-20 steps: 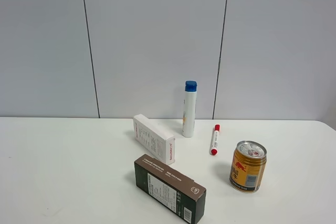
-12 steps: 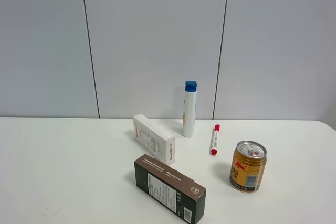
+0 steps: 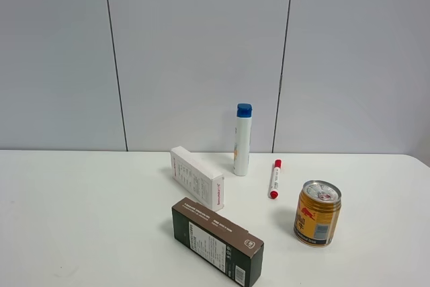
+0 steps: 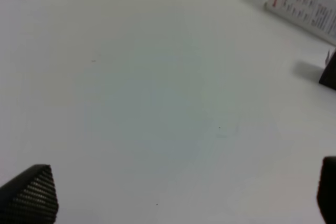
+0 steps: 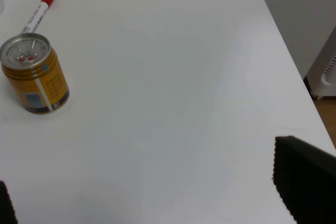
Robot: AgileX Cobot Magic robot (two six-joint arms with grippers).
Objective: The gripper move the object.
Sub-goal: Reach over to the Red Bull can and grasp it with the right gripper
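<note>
The gold-yellow can (image 3: 317, 213) stands upright on the white table (image 3: 80, 220) at the right front. It also shows in the right wrist view (image 5: 34, 74), far off to one side of my right gripper (image 5: 152, 198). That gripper is open and empty, with only its black fingertips (image 5: 304, 182) showing at the frame's edges. My left gripper (image 4: 178, 198) is open and empty over bare table, its black fingertips (image 4: 29, 195) wide apart. Neither arm shows in the exterior view.
A white box (image 3: 196, 177) and a dark brown box (image 3: 216, 241) lie mid-table. A tall white bottle with blue cap (image 3: 242, 139) stands at the back. A red-capped marker (image 3: 275, 179) lies behind the can. The table's right edge (image 5: 283, 51) is near.
</note>
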